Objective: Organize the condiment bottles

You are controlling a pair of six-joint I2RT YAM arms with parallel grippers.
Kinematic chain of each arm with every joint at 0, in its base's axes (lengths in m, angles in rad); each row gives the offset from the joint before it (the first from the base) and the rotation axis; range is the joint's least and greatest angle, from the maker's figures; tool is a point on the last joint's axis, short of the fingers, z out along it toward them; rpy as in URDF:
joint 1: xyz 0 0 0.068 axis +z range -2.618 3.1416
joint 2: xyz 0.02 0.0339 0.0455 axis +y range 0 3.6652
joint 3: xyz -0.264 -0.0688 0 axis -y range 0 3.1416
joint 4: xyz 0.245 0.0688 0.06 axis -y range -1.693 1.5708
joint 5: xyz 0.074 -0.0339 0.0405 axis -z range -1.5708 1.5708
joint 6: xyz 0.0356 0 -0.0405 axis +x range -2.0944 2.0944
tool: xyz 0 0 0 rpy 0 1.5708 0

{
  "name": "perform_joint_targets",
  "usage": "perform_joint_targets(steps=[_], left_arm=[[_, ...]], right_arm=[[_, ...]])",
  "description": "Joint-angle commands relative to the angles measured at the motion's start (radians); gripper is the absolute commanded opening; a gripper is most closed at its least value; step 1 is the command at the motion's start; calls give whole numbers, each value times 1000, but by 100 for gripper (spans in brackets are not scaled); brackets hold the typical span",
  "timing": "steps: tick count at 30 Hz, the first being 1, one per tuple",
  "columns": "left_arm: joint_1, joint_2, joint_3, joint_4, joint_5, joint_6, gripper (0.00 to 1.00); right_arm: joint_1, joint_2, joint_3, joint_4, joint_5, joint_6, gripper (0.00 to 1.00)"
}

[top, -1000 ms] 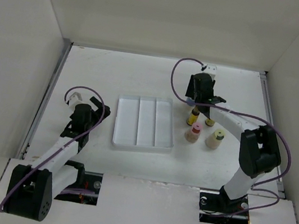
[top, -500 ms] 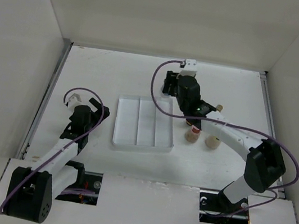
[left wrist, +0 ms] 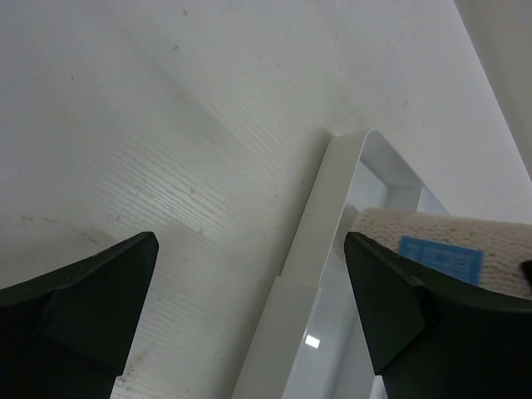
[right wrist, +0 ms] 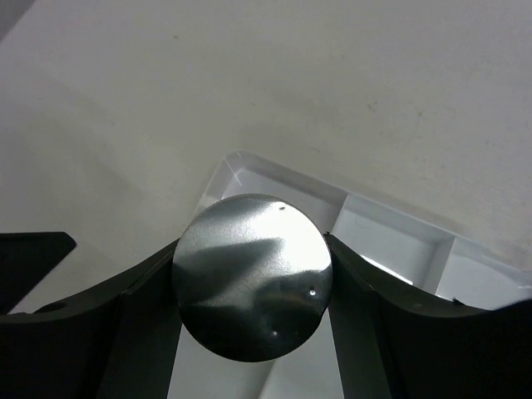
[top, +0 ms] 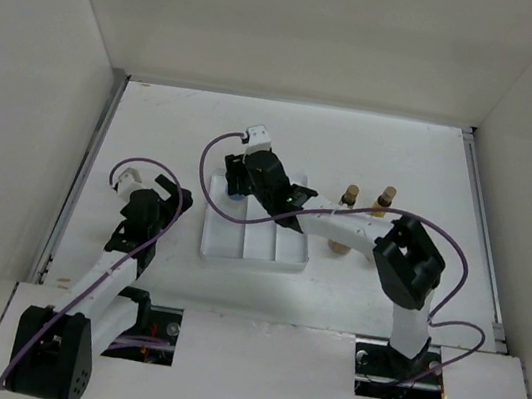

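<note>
White table (top: 157, 122), wood-grained and lightly scuffed in the left wrist view. Boxed in by plain pale walls (top: 302, 33) on the left, far and right sides.

Counted:
- Two arms, a left arm (top: 108, 271) and a right arm (top: 408, 263), bolted at the near edge.
- One white tray (top: 239, 241) with three long compartments, near the middle of the table.
- One clear jar (left wrist: 432, 249) with a grey lid and a blue label.
- Two slim dark tan-capped bottles, a first slim bottle (top: 351, 195) and a second slim bottle (top: 386, 196). Both upright, side by side, well to the right of the tray.
- Two squat bottles (top: 339, 246), showing only in part under the right forearm; colour of their tops impossible to tell.

Right gripper (right wrist: 252, 270) pinching the jar, one finger pressed to each side just under the lid. Held at the tray's far-left corner, over the leftmost compartment. Resting on the tray floor or raised off it: cannot tell.

Left gripper (left wrist: 249, 249) spread wide, pinching nothing. Low over bare table just left of the tray, pointed toward its left rim.
</note>
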Motion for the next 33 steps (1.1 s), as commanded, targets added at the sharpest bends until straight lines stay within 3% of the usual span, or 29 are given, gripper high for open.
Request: perform_joint_targets(steps=[1,6,10,13,21,26,30,33], left_arm=[[9,-18,3,11,-7,-6,100],[9,-27,1,10,-7,-3,100],[4,-33,3,5,-11,1,100],[4,-26,11,5,-7,-3,100],[-11,-7,15,21,-11,-1,100],[-17,-4,23,24,-13,0,100],[-17,-9,23,24,-19,-6,100],[-21,-14,18,25,-24,0,100]], right_arm=[[16,6,73,65,19,7,55],[27,-23,65,64,45,1,88],[27,-165,-16,78,53,12,95],[-13,-320,-141,85,77,21,94],[-238,-673,-525,-5,307,78,76],[-362,-672,-577,-71,234,96,78],[-376,-626,-579,-57,188,102,78],[-384,-586,-570,-51,200,107,73]])
